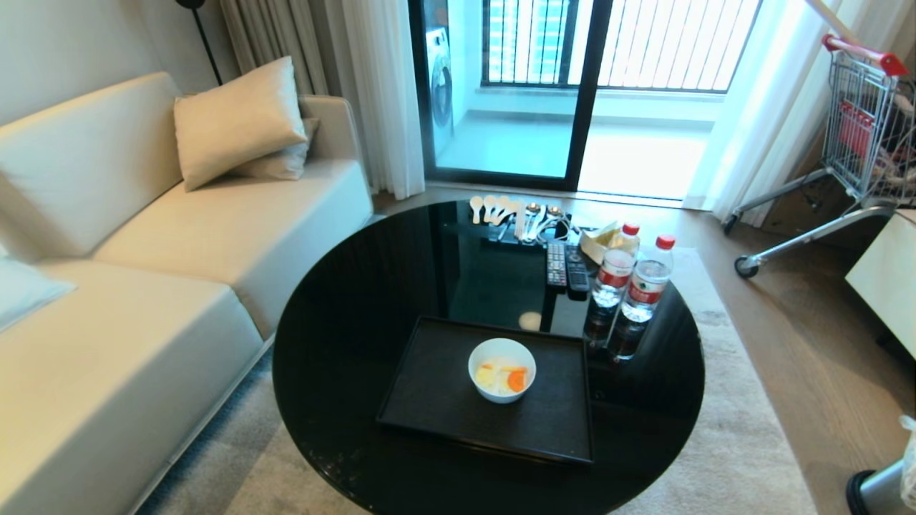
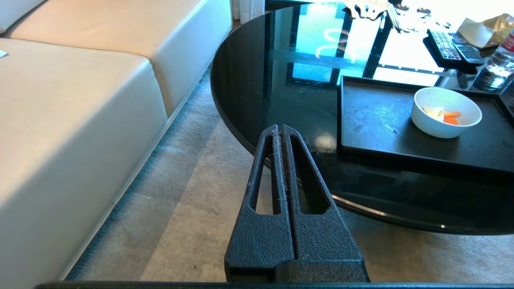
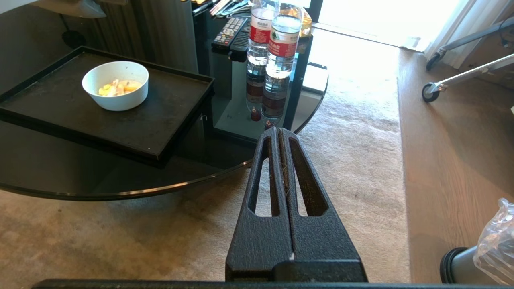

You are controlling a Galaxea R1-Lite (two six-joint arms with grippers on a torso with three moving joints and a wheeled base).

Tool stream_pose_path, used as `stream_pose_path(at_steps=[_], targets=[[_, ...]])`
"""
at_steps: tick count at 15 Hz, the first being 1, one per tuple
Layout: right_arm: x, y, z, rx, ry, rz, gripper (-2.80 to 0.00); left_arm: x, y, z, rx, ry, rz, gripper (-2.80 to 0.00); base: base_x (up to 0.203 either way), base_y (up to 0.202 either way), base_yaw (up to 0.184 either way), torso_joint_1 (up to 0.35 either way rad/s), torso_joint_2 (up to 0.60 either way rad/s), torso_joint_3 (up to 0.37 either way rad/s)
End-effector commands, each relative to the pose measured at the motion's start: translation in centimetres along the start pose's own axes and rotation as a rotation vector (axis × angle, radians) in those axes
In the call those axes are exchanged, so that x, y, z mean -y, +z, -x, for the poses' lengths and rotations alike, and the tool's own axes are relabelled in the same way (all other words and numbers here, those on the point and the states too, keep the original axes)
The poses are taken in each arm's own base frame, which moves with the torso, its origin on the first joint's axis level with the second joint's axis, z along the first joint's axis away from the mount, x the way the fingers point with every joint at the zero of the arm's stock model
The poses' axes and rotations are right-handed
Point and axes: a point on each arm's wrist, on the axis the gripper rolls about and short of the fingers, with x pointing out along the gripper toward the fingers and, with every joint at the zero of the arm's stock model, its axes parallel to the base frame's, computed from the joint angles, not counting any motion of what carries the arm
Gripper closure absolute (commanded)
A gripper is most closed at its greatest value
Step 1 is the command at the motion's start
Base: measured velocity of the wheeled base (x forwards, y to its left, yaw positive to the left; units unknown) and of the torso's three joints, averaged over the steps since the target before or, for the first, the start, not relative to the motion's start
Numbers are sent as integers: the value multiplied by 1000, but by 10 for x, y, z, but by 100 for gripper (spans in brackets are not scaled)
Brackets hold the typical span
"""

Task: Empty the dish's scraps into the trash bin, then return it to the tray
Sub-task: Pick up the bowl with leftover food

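Observation:
The white dish (image 1: 502, 369) sits upright on the black tray (image 1: 444, 400), holding yellow and orange scraps (image 1: 505, 378). The tray lies on the near half of a round black glass table (image 1: 336, 336). The steel trash bin (image 1: 876, 492), lined with a clear bag, stands on the floor at the lower right edge of the head view. Neither arm shows in the head view. My left gripper (image 2: 280, 129) hangs shut and empty over the carpet beside the table's rim, left of the tray (image 2: 377, 124) and dish (image 2: 446, 112). My right gripper (image 3: 278, 131) is shut and empty, right of the tray (image 3: 160, 112) and dish (image 3: 115, 85), with the bin (image 3: 474, 265) further right.
Two water bottles (image 1: 633, 280), two remotes (image 1: 565, 266), a snack bag and several spoons (image 1: 501, 209) occupy the table's far side. A cream sofa (image 1: 129, 286) runs along the left. A shopping cart (image 1: 851, 150) stands at the far right on the wood floor.

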Motion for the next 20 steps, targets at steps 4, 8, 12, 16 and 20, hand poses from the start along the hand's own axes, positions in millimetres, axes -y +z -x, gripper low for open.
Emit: stream_pose_path(at_steps=[4, 8, 12, 16, 20], targets=[[0, 0, 0, 2, 1, 44, 0, 0, 0, 0, 1, 0, 1, 0, 0, 0, 0, 0, 0, 0], [0, 3, 1, 14, 0, 78, 0, 0, 0, 0, 1, 1, 1, 0, 0, 0, 0, 0, 0, 0], [2, 38, -1, 16, 115, 95, 0, 0, 0, 0, 1, 0, 1, 0, 0, 0, 0, 0, 0, 0], [9, 94, -38, -79, 228, 103, 0, 0, 0, 0, 1, 0, 1, 0, 0, 0, 0, 0, 0, 0], [17, 157, -117, -143, 375, 110, 0, 0, 0, 0, 1, 0, 1, 0, 0, 0, 0, 0, 0, 0]])
